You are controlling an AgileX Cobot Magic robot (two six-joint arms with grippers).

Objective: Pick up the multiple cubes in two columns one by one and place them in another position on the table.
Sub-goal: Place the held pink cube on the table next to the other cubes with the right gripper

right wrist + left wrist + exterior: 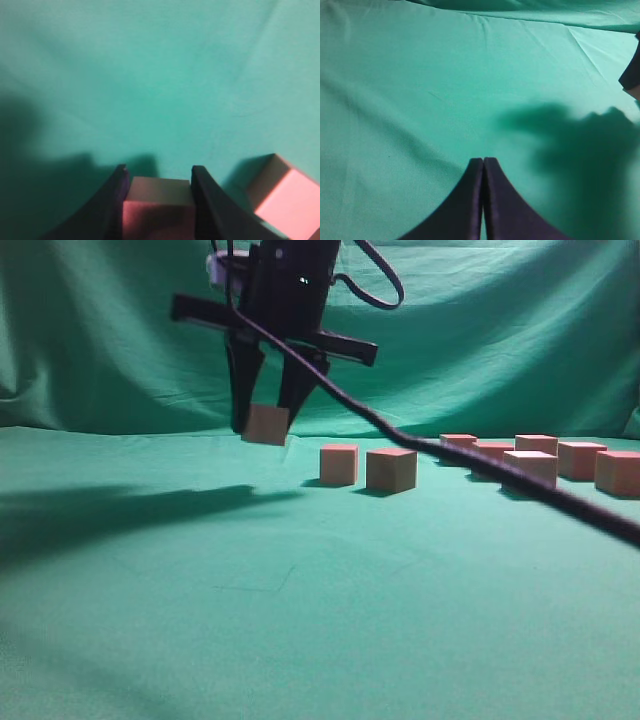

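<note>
My right gripper (266, 420) is shut on a wooden cube (266, 425) and holds it above the green cloth, left of the other cubes. In the right wrist view the held cube (159, 202) sits between the two fingers (158, 175). Two cubes (339, 464) (391, 469) stand on the cloth right of it; one of them shows in the right wrist view (282, 190). Several more cubes (530, 466) stand in two columns at the far right. My left gripper (483, 162) is shut and empty over bare cloth.
A green cloth (250, 600) covers the table and hangs as a backdrop. The right arm's black cable (520, 478) runs across in front of the cube columns. The arm's shadow (120, 515) falls on the left.
</note>
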